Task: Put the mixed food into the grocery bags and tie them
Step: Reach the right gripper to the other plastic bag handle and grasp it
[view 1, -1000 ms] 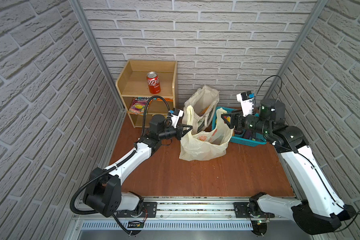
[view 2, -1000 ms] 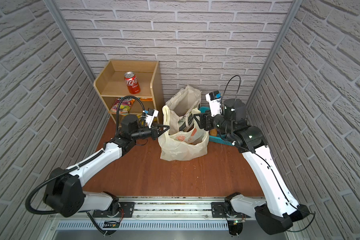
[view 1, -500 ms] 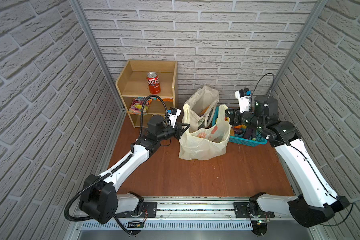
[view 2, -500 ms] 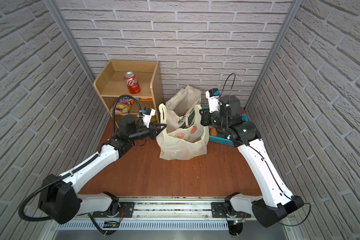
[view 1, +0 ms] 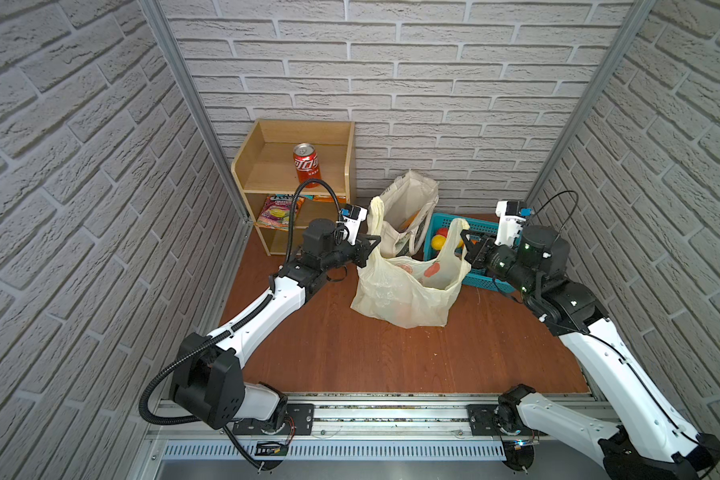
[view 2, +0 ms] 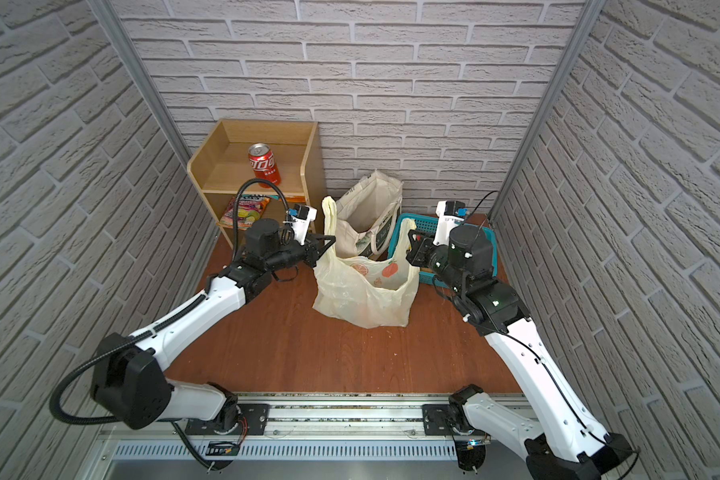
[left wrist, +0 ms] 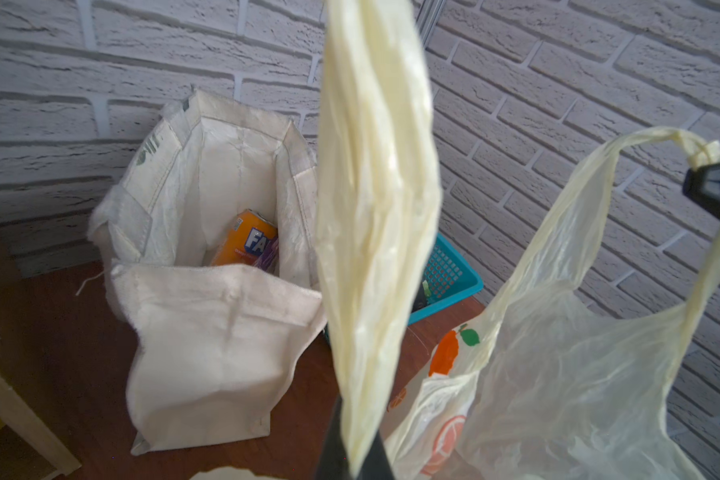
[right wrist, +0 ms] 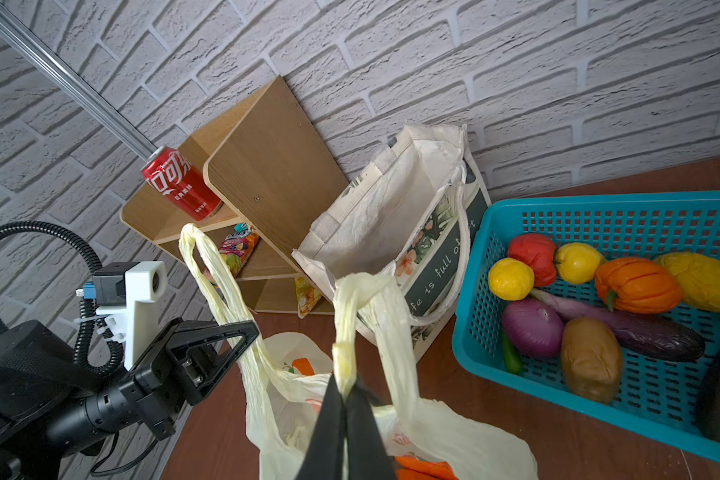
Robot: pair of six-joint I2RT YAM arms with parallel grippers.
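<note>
Pale-yellow film is what both hands have hold of: the left hand [view 1: 371, 246] is clamped tight on one handle loop [left wrist: 375, 199] of the thin plastic handle bag [view 1: 404, 299], and the right hand [view 1: 467, 246] is pinched just as tight on the second handle loop [right wrist: 350, 316]; the two loops stand up well apart, with the bag's mouth gaping between them; the bag sits on the worktop [view 1: 350, 353] between the arms, just in front of the cream canvas tote [view 1: 410, 199] and beside the turquoise basket [right wrist: 599, 198]; something orange, probably toy carrots [right wrist: 422, 467], shows low inside the bag, while the orange soda can [left wrist: 246, 237] and a purple snack packet [left wrist: 270, 257] lie in the tote; the step in hand looks to be tying the plastic bag; to do it well the hands should draw the loops together over the middle, cross them, and leave enough slack for one to pass under the other; the film is thin and will likely stretch or tear under a hard tug, so a gentle, even pull suits; any lift should be slight, lest the bag tip and spill; the tote close behind ought not to be snagged.
</note>
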